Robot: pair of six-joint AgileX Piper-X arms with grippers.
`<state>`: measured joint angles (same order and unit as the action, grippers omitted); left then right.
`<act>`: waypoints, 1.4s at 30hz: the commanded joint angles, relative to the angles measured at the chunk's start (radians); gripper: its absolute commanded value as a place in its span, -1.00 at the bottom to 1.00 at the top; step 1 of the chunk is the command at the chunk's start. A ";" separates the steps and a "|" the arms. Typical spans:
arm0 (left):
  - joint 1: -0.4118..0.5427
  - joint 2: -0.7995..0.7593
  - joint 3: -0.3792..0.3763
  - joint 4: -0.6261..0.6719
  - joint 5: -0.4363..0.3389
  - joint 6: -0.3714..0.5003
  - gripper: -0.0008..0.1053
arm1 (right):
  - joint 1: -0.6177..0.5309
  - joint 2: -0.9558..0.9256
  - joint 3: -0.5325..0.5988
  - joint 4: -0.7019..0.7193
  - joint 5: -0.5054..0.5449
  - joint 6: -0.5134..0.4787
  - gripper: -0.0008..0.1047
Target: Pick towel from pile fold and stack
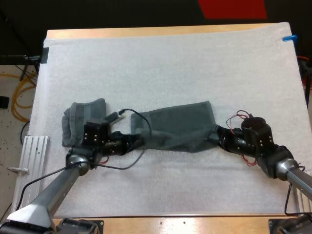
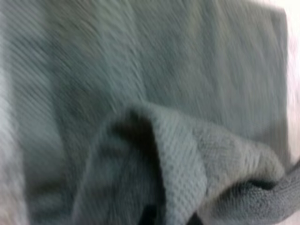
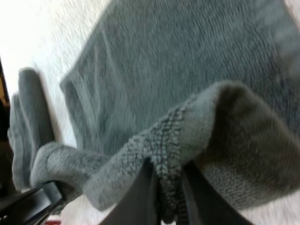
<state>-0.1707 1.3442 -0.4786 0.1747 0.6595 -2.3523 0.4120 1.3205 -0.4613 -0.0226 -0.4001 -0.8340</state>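
Note:
A dark grey-green towel point(image 1: 178, 127) lies spread across the middle of the white mat point(image 1: 170, 63). My left gripper point(image 1: 135, 141) is at its near left corner, and the cloth point(image 2: 154, 154) bunches up and rises over the fingers. My right gripper point(image 1: 215, 134) is at the near right corner. Its two black fingers point(image 3: 139, 199) press on the towel's hem point(image 3: 171, 154) from both sides and lift it off the mat. A folded stack of towels point(image 1: 83, 121) sits at the left, just behind my left arm, and it also stands beyond the spread towel point(image 3: 28, 112).
A metal rail point(image 1: 34, 151) lies off the mat's left edge, with yellow cable point(image 1: 19, 97) on the floor beyond. Bare mat stretches behind and in front of the towel.

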 commanded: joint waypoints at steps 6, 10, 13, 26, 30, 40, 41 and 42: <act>0.046 0.046 -0.003 -0.076 0.039 -0.016 -0.98 | 0.000 0.031 -0.009 -0.084 0.116 0.003 -0.99; 0.046 0.070 -0.003 -0.085 0.010 -0.016 -0.98 | 0.000 0.056 -0.017 -0.097 0.120 0.003 -0.99; 0.046 0.073 -0.003 -0.086 -0.014 0.001 -0.98 | 0.000 0.075 -0.017 -0.110 0.119 0.001 -0.99; 0.046 0.073 -0.004 -0.177 -0.012 0.031 -0.23 | -0.002 0.091 -0.017 -0.274 0.096 -0.035 0.28; 0.046 0.073 -0.004 -0.246 -0.048 0.031 -0.22 | -0.002 0.091 -0.017 -0.370 0.121 -0.121 0.28; 0.046 0.073 -0.068 -0.311 -0.050 0.030 -0.22 | -0.002 0.091 -0.101 -0.367 0.182 -0.401 0.25; 0.046 0.073 -0.079 -0.311 -0.048 0.027 -0.22 | -0.002 0.091 -0.126 -0.339 0.190 -0.438 0.25; 0.046 0.073 -0.088 -0.309 -0.040 0.019 -0.22 | -0.002 0.091 -0.150 -0.308 0.194 -0.468 0.25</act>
<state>-0.1261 1.4205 -0.5584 -0.1188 0.6196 -2.3282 0.4120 1.4139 -0.6010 -0.3349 -0.2105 -1.2698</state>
